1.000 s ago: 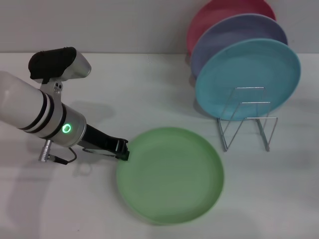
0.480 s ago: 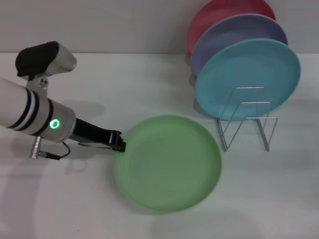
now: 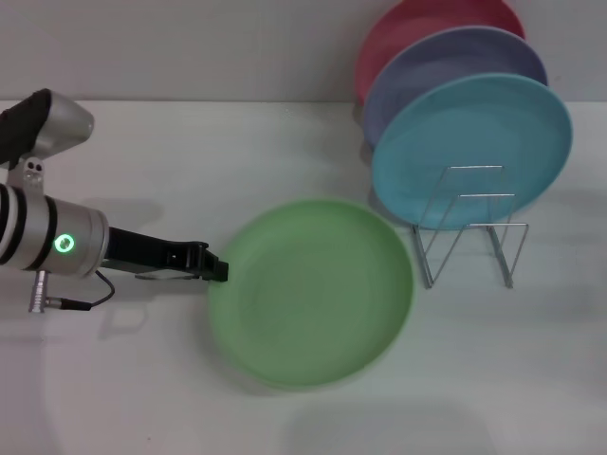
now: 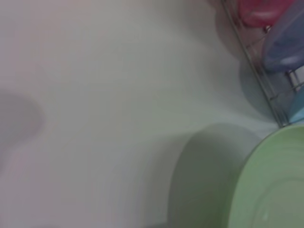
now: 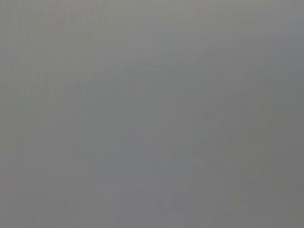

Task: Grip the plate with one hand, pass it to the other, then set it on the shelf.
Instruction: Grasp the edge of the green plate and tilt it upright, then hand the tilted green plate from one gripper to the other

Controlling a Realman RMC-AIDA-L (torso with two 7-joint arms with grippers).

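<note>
Light green and matte, the plate [image 3: 313, 292] is a round plastic disc with a shallow raised rim, and my left tool [image 3: 216, 270] is clamped on its rim at the side nearest my left arm. The plate hangs a little above the white tabletop [image 3: 237, 152], tilted, with its shadow spread on the surface beneath it; my left wrist view shows the same green rim [image 4: 273, 185] and that shadow under it. The tool itself is black and slim, carried on a silver-white cylindrical arm with black bands and a glowing green light ring [image 3: 64, 244]; a thin cable loops under the wrist.

I see no writing or labels on anything.

To the right of the plate, just beside it and not touching, stands the shelf [image 3: 469, 226], thin silver wire bent into upright loops. Three plates lean in its slots one behind another: a turquoise-blue plate [image 3: 471, 152] in front, a lavender plate [image 3: 446, 59] behind it, and a pink plate [image 3: 417, 19] at the back near the pale wall. The front wire loops hold nothing.

My right tool is not seen from the head, and my right wrist view is a flat grey blank.
</note>
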